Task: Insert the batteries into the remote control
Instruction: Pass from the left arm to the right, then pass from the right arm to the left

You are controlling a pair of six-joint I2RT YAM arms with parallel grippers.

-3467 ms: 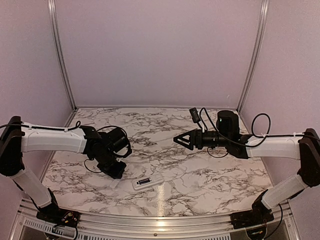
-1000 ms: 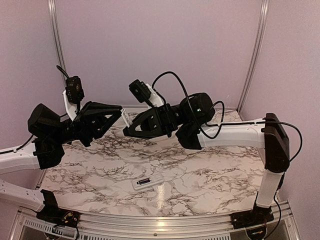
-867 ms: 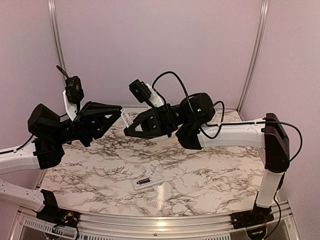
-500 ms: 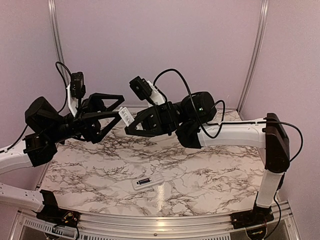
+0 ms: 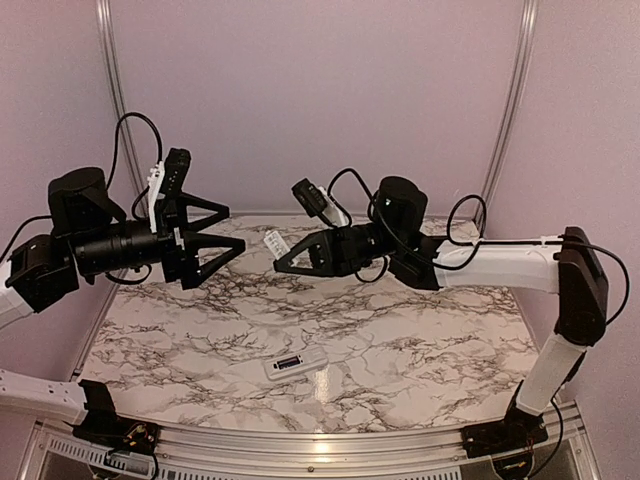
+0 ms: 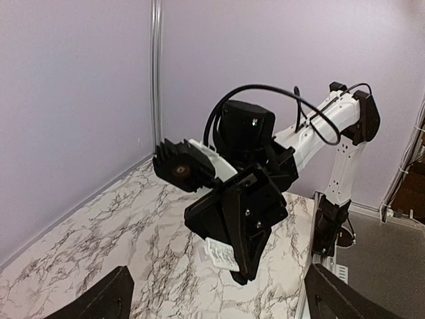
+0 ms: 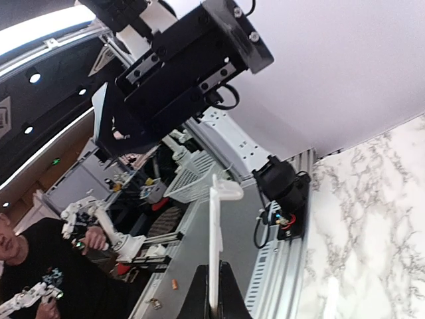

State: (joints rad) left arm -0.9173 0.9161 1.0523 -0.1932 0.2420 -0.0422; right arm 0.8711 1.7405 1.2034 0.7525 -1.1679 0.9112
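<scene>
The white remote control (image 5: 296, 363) lies flat on the marble table near the front edge, below both arms. My right gripper (image 5: 285, 262) is raised in mid-air and shut on a thin white ribbed plastic plate (image 5: 273, 241). That plate (image 7: 216, 246) stands edge-on out of the right gripper (image 7: 214, 296) in the right wrist view. The left wrist view shows the plate (image 6: 222, 254) at the tip of the right arm's fingers. My left gripper (image 5: 233, 228) is also raised, facing it a short gap to the left, open wide and empty. Its fingers (image 6: 106, 299) frame the bottom corners of the left wrist view. The batteries are out of view.
Lilac walls with aluminium posts (image 5: 112, 100) enclose the marble table (image 5: 420, 340) on three sides. A metal rail (image 5: 320, 440) runs along the front edge by the arm bases. Shelves and baskets (image 7: 192, 173) stand beyond that edge.
The left gripper has risen, opened and let go of the white plate. The right arm has pulled away to the right, still holding the plate.
</scene>
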